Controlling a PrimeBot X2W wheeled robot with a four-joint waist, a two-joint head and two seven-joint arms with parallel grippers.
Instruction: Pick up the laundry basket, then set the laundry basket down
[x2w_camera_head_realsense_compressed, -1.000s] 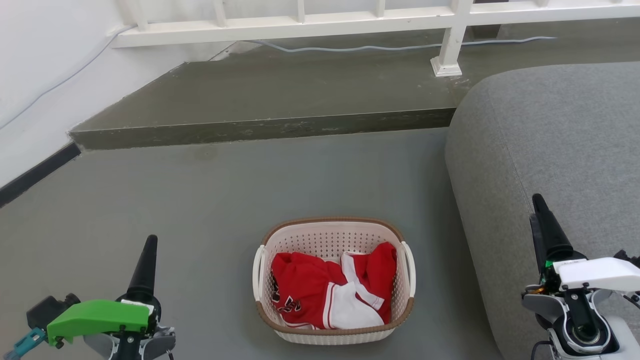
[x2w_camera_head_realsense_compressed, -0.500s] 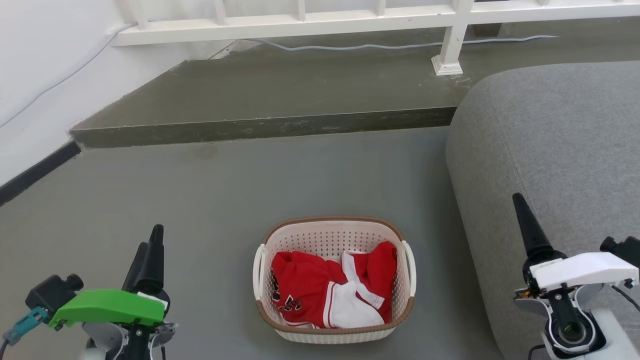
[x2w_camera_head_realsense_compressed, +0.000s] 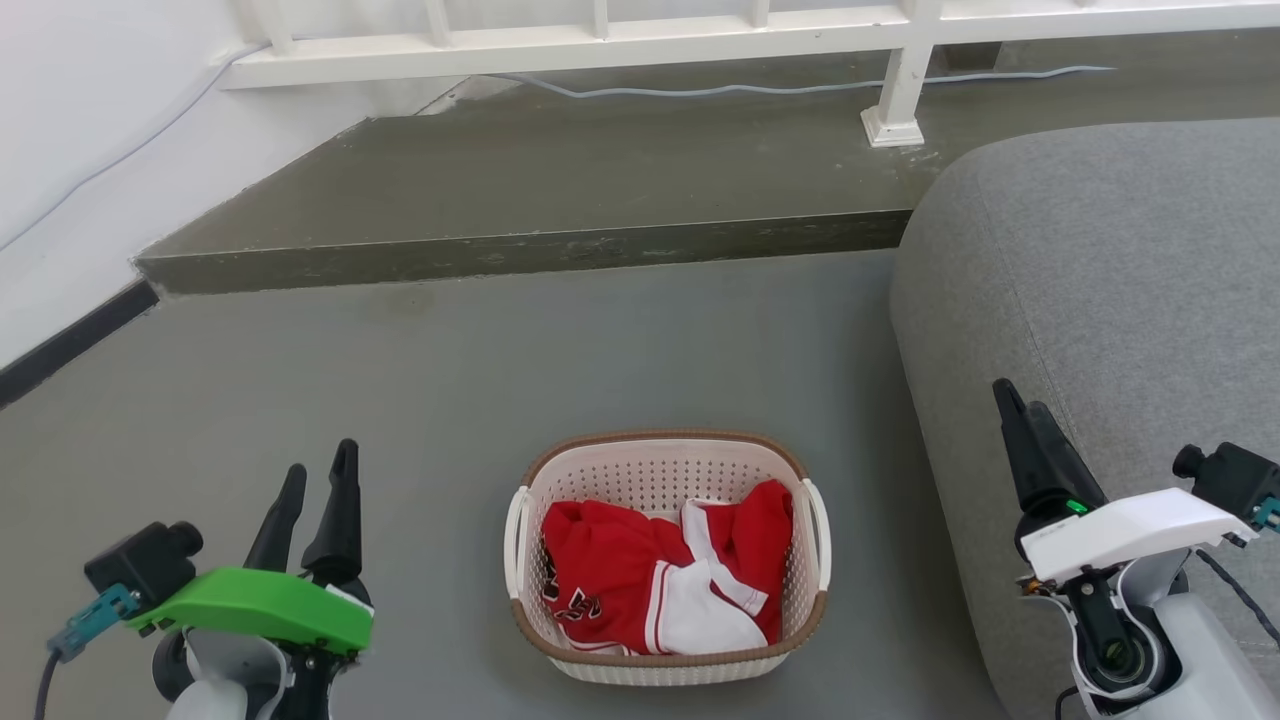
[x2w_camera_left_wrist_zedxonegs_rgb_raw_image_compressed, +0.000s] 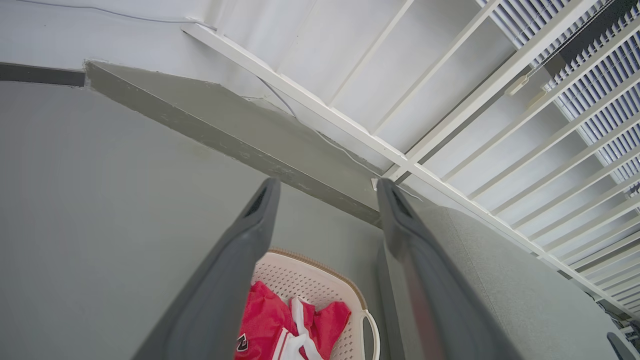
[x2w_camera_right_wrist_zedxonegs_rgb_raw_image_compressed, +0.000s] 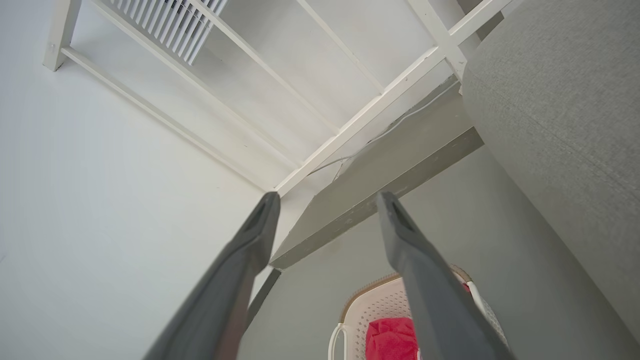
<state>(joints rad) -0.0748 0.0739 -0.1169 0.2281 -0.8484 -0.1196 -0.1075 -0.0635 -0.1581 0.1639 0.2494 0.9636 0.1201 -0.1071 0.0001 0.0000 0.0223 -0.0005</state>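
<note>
The laundry basket (x2w_camera_head_realsense_compressed: 650, 478) stands on the grey floor at bottom centre of the head view, cream-white with a brown rim band and white loop handles on its left and right sides. Red and white clothes (x2w_camera_head_realsense_compressed: 640, 575) lie inside it. My left gripper (x2w_camera_head_realsense_compressed: 320, 458) hovers open to the basket's left, well apart from it. To the basket's right, my right gripper (x2w_camera_head_realsense_compressed: 1016, 397) is open in front of the grey sofa. In the left wrist view, the left gripper (x2w_camera_left_wrist_zedxonegs_rgb_raw_image_compressed: 327, 182) is spread wide, with the basket (x2w_camera_left_wrist_zedxonegs_rgb_raw_image_compressed: 310, 282) low between the fingers. The right gripper (x2w_camera_right_wrist_zedxonegs_rgb_raw_image_compressed: 327, 196) is equally spread, the basket (x2w_camera_right_wrist_zedxonegs_rgb_raw_image_compressed: 372, 305) below it.
A large grey sofa (x2w_camera_head_realsense_compressed: 1100, 280) fills the right side, close to the basket. A raised dark step (x2w_camera_head_realsense_compressed: 560, 190) runs across behind, with a white railing (x2w_camera_head_realsense_compressed: 700, 35) and a cable on it. A white wall (x2w_camera_head_realsense_compressed: 60, 150) closes the left.
Both grippers have swung inward toward the basket. The left one has turned so both its fingers show apart. The basket has not moved.
</note>
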